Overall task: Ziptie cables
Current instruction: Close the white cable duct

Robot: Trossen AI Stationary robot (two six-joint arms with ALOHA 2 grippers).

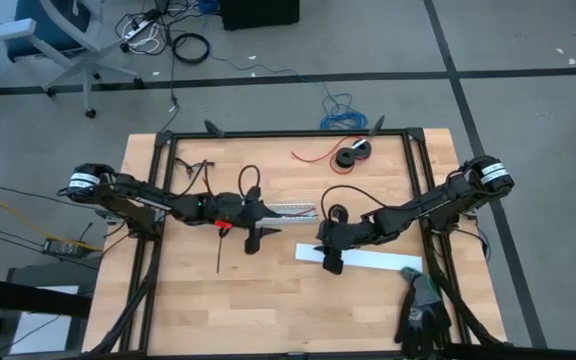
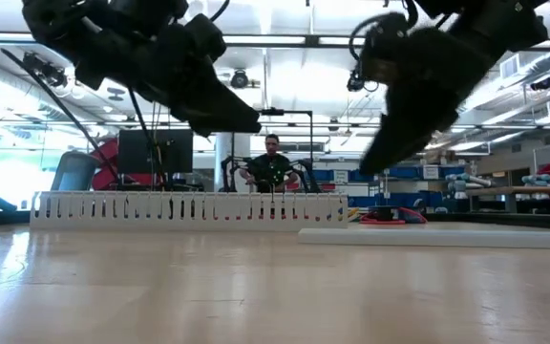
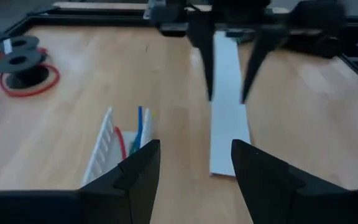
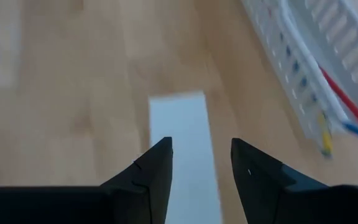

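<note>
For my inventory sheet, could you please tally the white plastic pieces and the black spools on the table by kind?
White slotted plastic cable duct: 1
Flat white plastic strip: 1
Black round wire spools: 2
Total: 4

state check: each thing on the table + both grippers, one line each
left gripper: open, empty, raised over the table middle
right gripper: open, empty, over the flat white strip
cables: lying in the slotted white duct, no tie visible on them
slotted white duct: lying flat on the table, top open
flat white strip: flat on the table, apart from the duct
wire spools: lying flat, red wire trailing loose
</note>
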